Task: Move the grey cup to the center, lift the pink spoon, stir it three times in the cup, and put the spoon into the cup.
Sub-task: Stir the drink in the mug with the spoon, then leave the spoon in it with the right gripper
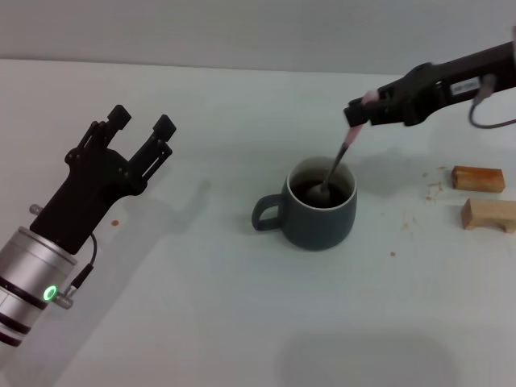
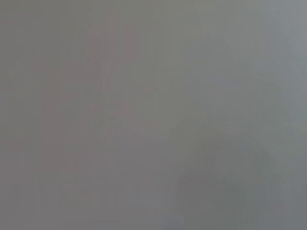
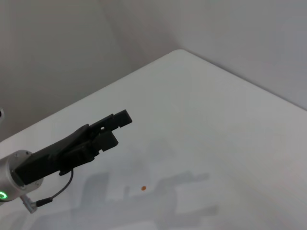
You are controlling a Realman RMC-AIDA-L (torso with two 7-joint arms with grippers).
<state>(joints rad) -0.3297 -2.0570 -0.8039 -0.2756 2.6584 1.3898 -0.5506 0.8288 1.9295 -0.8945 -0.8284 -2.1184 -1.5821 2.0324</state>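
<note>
Head view, right gripper [image 1: 359, 112] pinching pink spoon [image 1: 339, 160] tilted into grey cup [image 1: 321, 201], left gripper [image 1: 143, 123] spread, empty.

The rounded dark slate-grey ceramic cup [image 1: 321, 211] stands near the middle of the white bench [image 1: 242, 322], with its loop handle toward the robot's left. The slim pink-handled spoon [image 1: 339, 165] leans inside it, its upper end held in the jaws of the right gripper [image 1: 359, 111] above and behind the cup. Two small wooden blocks [image 1: 482, 196] lie to the right of the cup, one behind the other, and the left gripper [image 1: 142, 129] hovers well apart on the left, jaws spread.
</note>
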